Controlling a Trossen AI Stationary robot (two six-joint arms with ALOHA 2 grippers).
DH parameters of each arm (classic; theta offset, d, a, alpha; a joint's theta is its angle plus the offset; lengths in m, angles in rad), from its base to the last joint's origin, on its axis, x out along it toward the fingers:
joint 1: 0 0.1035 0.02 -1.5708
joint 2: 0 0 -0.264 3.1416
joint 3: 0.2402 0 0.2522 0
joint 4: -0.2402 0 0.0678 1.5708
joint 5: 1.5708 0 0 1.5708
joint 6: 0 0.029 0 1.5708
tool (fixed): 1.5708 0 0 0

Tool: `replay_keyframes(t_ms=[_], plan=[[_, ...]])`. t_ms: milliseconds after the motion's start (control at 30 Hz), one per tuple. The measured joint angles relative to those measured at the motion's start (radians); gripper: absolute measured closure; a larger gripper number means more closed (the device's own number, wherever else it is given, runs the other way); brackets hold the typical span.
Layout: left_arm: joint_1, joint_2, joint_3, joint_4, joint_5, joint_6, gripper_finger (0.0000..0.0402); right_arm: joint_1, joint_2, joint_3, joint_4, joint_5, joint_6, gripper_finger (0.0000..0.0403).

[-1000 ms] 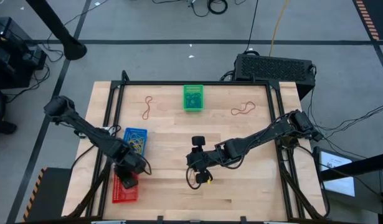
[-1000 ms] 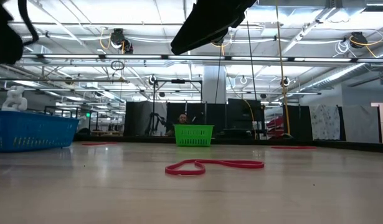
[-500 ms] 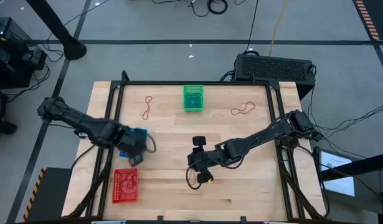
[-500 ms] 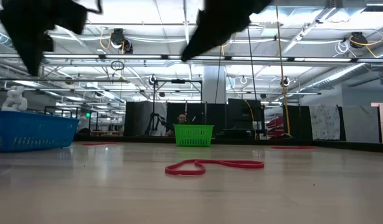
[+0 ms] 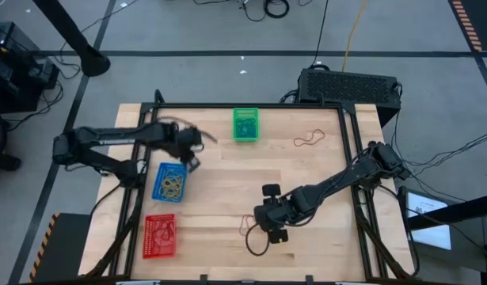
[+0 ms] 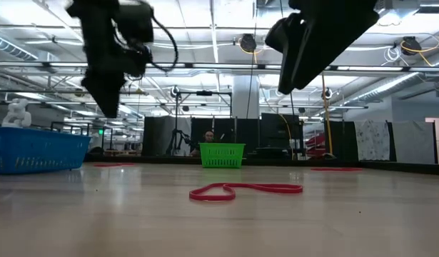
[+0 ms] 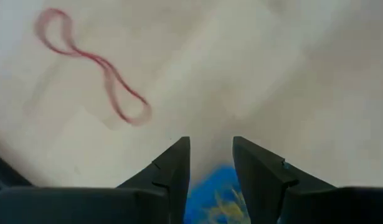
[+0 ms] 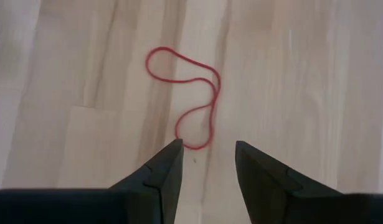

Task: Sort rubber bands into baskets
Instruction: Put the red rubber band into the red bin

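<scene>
Looking down from above, we see the left gripper [image 5: 188,142] has swung from the red basket [image 5: 159,236] past the blue basket [image 5: 170,181] toward a far red band [image 5: 187,136]. Its wrist view shows spread, empty jaws. The right gripper [image 8: 207,163], jaws spread, now hovers over another red band [image 8: 186,98]; nothing blocks either.

Grey floor [image 5: 188,32] with black cables [image 5: 267,8], ceiling strip lights [image 6: 205,21], dark partitions [image 6: 169,135] behind the wooden table [image 5: 227,182]
</scene>
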Motion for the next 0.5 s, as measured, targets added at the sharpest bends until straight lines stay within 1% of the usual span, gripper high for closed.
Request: replay_keyframes(t_ms=[100, 267, 400, 500], plan=[[0.152, 0.061, 0.0, 0.049, 0.008, 0.069, 0.0272, 0.008, 0.0, 0.0, 0.011, 0.0, -0.02, 0.0264], [0.383, 0.202, 0.0, 0.175, 0.102, 0.158, 0.0272, 0.01, 0.0, 0.0, 0.009, 0.001, -0.027, 0.0264], [0.507, 0.303, 0.0, 0.258, 0.115, 0.181, 0.0272, 0.01, 0.0, 0.0, 0.006, 0.001, -0.042, 0.0264], [0.562, 0.359, 0.0, 0.271, 0.122, 0.182, 0.0272, 0.01, 0.0, 0.0, 0.004, 0.001, -0.07, 0.0264]])
